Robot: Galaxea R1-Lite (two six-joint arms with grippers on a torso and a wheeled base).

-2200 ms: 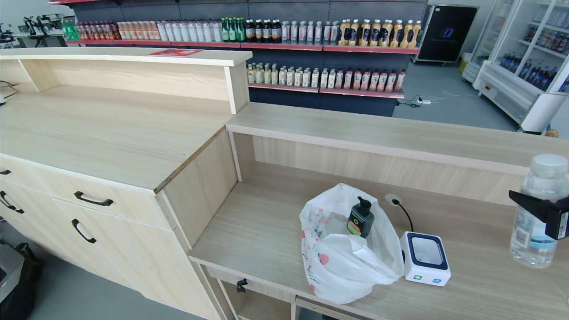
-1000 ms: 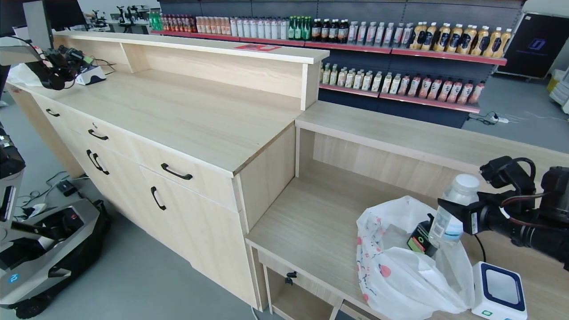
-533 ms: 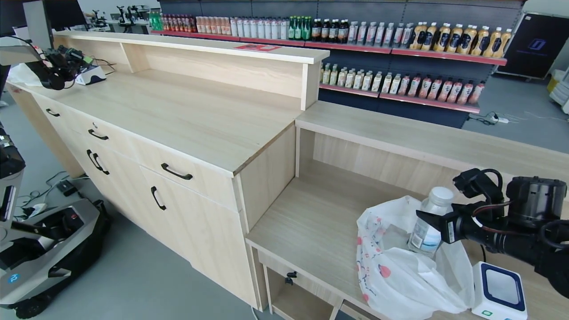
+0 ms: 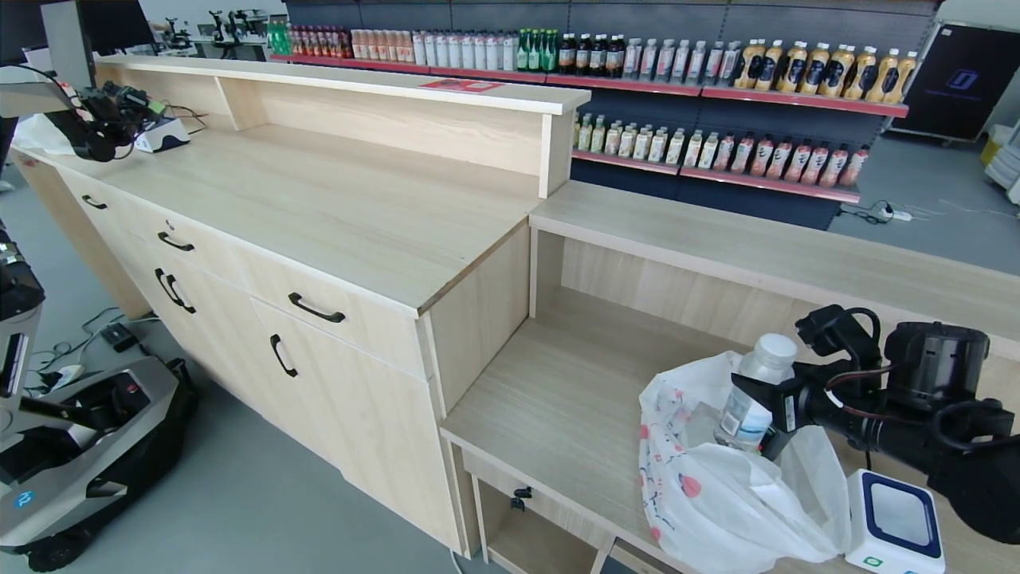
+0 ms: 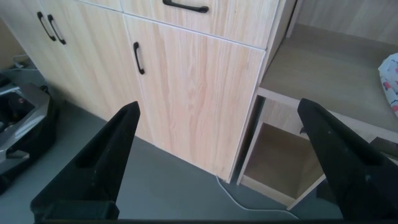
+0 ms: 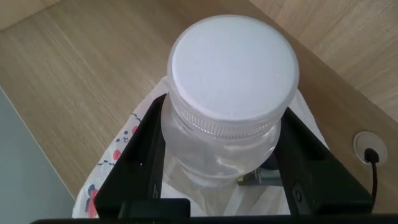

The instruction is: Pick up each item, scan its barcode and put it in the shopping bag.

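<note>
In the lower right of the head view, our right gripper is clamped on the bottle. Its 2 black fingers press the clear body from opposite sides just under the white cap. The bottle stands nearly upright over the open mouth of the bag, its base at or just inside the rim; we cannot tell whether it rests on anything yet. We judge the high grip to be deliberate: it leaves the lower body free, so the base can go into the bag first and the fingers stay clear of the thin plastic. The bag sits slumped on the low counter, just beside the scanner at the frame's lower right corner, which keeps the carry from scan to bag short. With the bottle already past the scanner and above the bag, we take this as the placing step, with lowering and release to come. The soft rim could fold under the base, so a straight descent seems wise. Our left gripper hangs wide open with nothing in it, over the floor by the cabinet fronts, out of the way.
</note>
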